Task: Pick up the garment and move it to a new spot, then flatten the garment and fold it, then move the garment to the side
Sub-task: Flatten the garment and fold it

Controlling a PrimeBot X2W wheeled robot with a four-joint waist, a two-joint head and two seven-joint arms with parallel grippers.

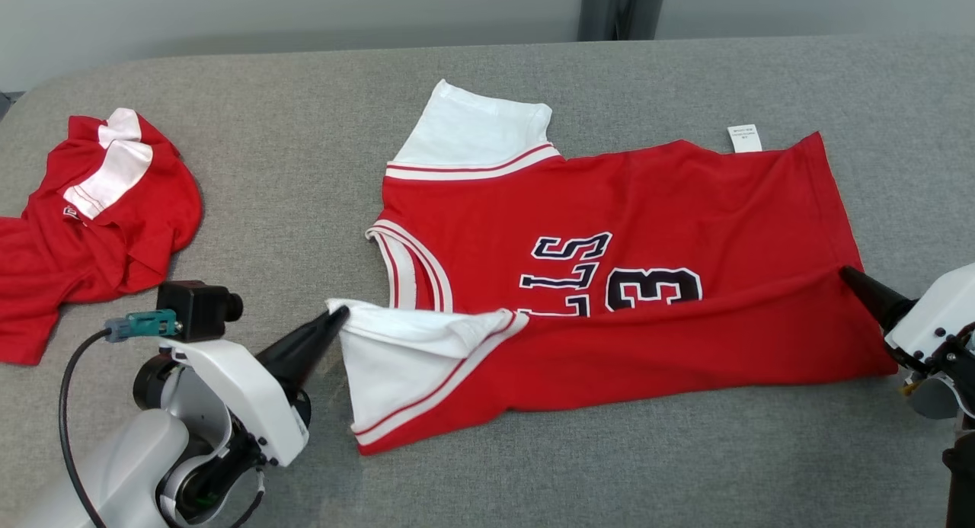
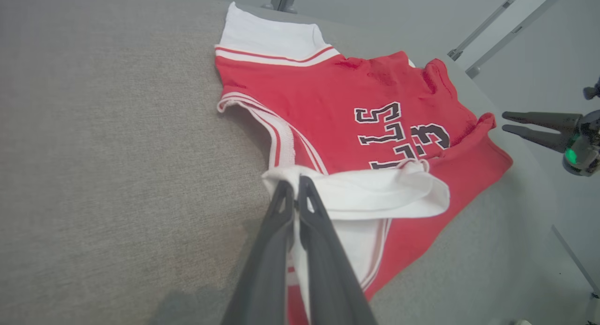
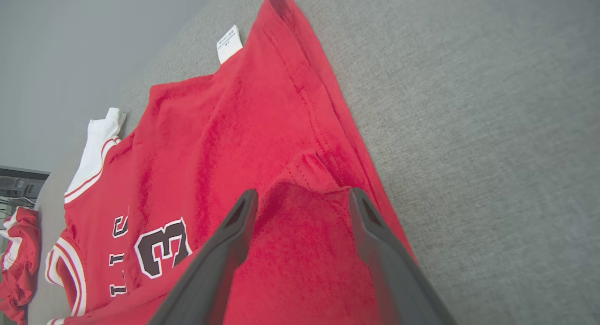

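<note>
Risk: left gripper point(image 1: 339, 315) is pinched shut on the white sleeve point(image 1: 396, 360) corner, while the right gripper point(image 1: 851, 276) has its jaws wide at the hem point(image 1: 838, 208), gripping nothing. If we pull with left alone, the shirt point(image 1: 624, 208) drags, skews and the half-made fold bunches. Right could also snag the raised hem ridge between its fingers if it moves off low.

Shirt: red, white sleeves, dark lettering, lying mid-table point(image 1: 305, 170). Near long edge is folded over the lettering, sleeve flap lifted, tag point(image 1: 744, 138) poking out the far edge. Second red shirt point(image 1: 99, 208) sits crumpled well apart on the left.
</note>
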